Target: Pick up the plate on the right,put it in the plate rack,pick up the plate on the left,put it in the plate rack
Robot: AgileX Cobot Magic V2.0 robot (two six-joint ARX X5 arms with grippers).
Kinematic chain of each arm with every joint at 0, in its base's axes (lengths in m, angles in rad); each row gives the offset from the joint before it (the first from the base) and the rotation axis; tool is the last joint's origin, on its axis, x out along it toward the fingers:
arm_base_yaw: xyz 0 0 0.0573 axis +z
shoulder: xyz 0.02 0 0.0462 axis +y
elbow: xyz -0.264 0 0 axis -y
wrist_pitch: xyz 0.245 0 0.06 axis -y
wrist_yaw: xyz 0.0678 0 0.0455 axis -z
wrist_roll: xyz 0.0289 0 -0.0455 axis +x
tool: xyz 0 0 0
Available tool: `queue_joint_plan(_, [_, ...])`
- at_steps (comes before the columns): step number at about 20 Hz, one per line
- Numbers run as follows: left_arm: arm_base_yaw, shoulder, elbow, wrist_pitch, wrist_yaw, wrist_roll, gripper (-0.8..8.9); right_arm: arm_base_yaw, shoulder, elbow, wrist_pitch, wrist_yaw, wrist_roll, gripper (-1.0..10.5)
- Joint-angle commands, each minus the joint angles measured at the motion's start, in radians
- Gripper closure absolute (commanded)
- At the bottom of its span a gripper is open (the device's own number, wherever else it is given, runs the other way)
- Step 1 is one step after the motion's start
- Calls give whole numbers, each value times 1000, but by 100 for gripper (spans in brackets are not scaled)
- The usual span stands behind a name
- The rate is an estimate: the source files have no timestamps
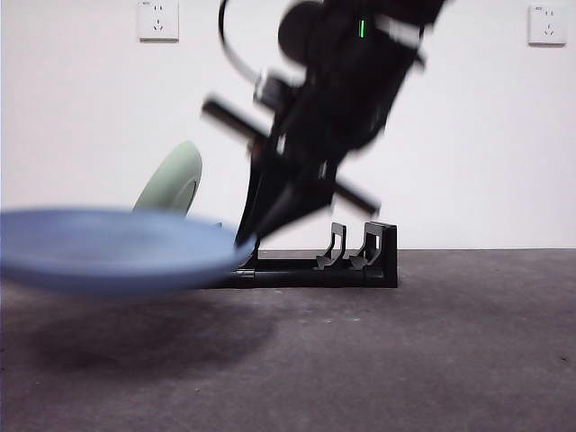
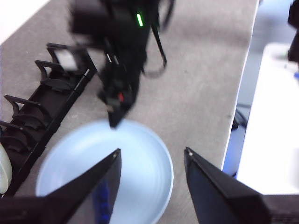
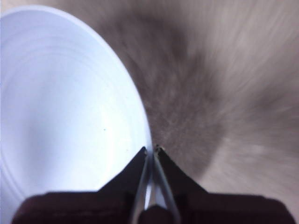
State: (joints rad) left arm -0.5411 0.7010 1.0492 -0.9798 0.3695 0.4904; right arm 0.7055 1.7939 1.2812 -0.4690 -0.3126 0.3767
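A pale blue plate (image 1: 108, 247) hangs just above the dark table with its shadow beneath it, lying nearly flat. My right gripper (image 1: 245, 238) is shut on its rim, and its wrist view shows both jaws pinching the plate (image 3: 60, 116) edge at the gripper (image 3: 153, 150). My left gripper (image 2: 152, 151) hovers open above the same plate (image 2: 135, 168), apart from it, looking at the right gripper (image 2: 113, 122). The black plate rack (image 1: 360, 261) stands behind, also seen as the rack (image 2: 51, 98) beside the plate. A pale green plate (image 1: 171, 184) leans in the rack's left end.
The table's edge (image 2: 238, 116) runs close beside the blue plate, with a white surface (image 2: 275, 121) beyond it. Two wall sockets (image 1: 158, 20) sit high on the white wall behind. The right arm's dark body (image 1: 342, 81) fills the upper middle of the front view.
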Motion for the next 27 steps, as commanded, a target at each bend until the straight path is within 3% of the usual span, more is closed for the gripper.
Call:
queue_joint_plan(1, [-72,22,2,4,-56,58,583,-19,-76,92,-188,64,-134,963])
queue_joint_plan(3, [-142,43,2,26,-97,72,582,-64,-130,169,-361,103,-201,963])
queue_joint_plan(6, [-233,77,2,63,-163,133,459,-168,-201,257,-576,113,-272,963])
queue_joint_plan(8, [-284,107,2,101,-205,174,457,-248,-248,299,-688,113,-312,963])
queue_joint_plan(12, [-381,188,2,184,-325,314,391,-393,-316,353,-856,110,-371,962])
queue_joint_plan(17, [-512,334,2,290,-533,468,364,-437,-346,363,-903,44,-383,963])
queue_joint_plan(21, [-564,402,2,370,-657,505,364,-436,-345,363,-903,23,-381,962])
queue_joint_plan(27, [-591,442,2,441,-684,536,366,-437,-345,363,-904,9,-377,962])
